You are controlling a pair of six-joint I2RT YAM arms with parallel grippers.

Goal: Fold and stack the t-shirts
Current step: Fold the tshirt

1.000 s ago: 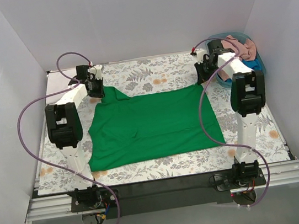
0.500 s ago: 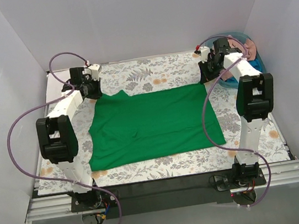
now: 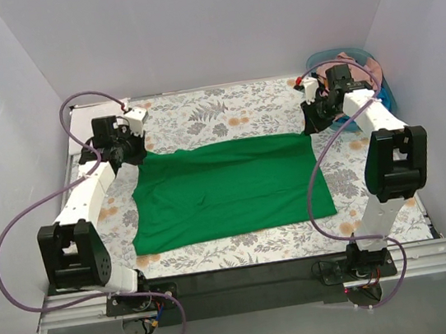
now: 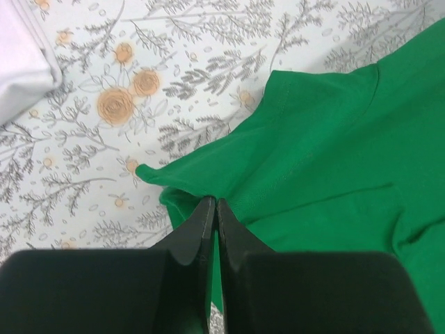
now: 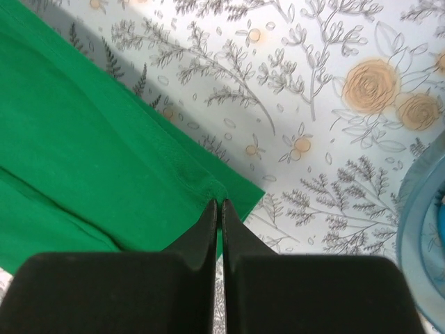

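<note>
As if to stretch it flat, the left tool (image 4: pixel 216 202) and right tool (image 5: pixel 217 203) pinch far corners of the green shirt (image 3: pixel 226 187).

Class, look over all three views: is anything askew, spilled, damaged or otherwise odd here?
Nothing spilled or damaged. The green t-shirt lies creased and slightly skewed, its far corners pinched by the left gripper and right gripper, the left corner bunched.

I'm counting one green t-shirt (image 3: pixel 226 187), one pink shirt (image 3: pixel 347 56), one blue tub (image 5: pixel 423 229) and one floral table cover (image 3: pixel 224 113). Two grippers are showing: left gripper (image 4: pixel 214 203), right gripper (image 5: pixel 217 203).
</note>
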